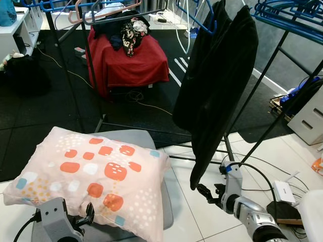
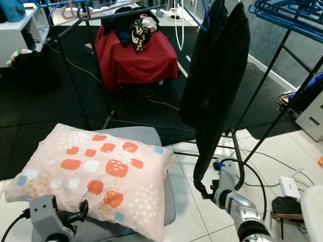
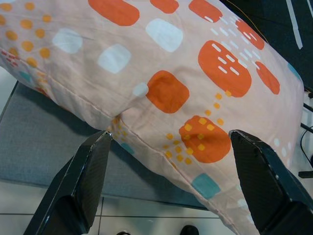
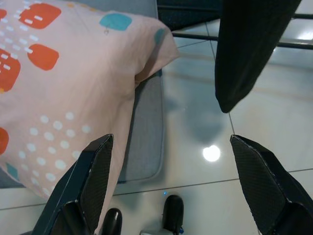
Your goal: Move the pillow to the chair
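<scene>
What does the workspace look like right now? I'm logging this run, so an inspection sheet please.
Surface: white tiled floor, black mat beyond.
Job's things: patterned pillow lying on grey chair seat.
Clutter: black garment hanging on rack; red-covered seat with clothes.
Grippers: left pincer open, at pillow's near edge; right pincer open, over the floor beside chair.
Cables: black cable on tiles; white adapter.
Surroundings: blue hangers overhead.

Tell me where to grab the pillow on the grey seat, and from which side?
Probably the pillow's near seam edge, approached from the robot's side. That edge overhangs the grey seat facing the open left gripper, so one finger could slide beneath. The right gripper, also open, could pinch the right-hand corner beside it.
</scene>
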Motion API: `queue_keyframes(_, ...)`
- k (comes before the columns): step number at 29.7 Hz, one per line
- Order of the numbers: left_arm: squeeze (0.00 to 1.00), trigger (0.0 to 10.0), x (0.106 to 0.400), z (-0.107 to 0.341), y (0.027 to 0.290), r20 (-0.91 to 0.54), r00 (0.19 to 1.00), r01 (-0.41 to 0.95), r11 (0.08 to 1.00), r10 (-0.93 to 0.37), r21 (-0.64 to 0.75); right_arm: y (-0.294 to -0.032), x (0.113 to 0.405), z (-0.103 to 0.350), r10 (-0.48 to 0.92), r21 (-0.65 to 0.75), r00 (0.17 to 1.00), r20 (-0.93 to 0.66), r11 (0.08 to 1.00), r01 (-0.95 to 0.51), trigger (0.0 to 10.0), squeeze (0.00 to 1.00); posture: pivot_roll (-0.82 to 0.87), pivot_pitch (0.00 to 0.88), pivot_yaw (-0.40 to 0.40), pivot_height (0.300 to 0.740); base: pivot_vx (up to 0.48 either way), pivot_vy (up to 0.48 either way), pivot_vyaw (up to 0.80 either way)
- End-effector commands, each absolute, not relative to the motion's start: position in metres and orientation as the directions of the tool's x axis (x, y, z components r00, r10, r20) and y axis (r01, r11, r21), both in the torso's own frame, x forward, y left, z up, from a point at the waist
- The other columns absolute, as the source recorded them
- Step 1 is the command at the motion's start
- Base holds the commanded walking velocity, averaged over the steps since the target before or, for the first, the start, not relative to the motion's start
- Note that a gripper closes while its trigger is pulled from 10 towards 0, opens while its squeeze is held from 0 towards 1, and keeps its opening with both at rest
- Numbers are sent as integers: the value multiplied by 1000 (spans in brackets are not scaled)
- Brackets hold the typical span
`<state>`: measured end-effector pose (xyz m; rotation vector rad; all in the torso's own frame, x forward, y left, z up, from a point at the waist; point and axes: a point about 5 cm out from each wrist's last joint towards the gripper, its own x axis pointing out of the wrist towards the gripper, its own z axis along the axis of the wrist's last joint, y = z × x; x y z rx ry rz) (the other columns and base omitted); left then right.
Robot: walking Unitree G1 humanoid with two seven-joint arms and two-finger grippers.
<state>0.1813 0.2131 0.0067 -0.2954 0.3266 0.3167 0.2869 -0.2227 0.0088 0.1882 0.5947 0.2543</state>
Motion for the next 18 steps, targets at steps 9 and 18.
queue_keyframes(9,0,10000,201,37,223,-247,923,-349,913,296,-211,-217,306,24,267,216,843,-467,959,-184,10000,0,-55,64,-118,740,0,0,0)
queue_keyframes(18,0,10000,222,59,230,-206,914,-394,887,350,-240,-197,341,62,339,172,848,-408,941,-293,10000,0,-62,58,-126,735,0,0,0)
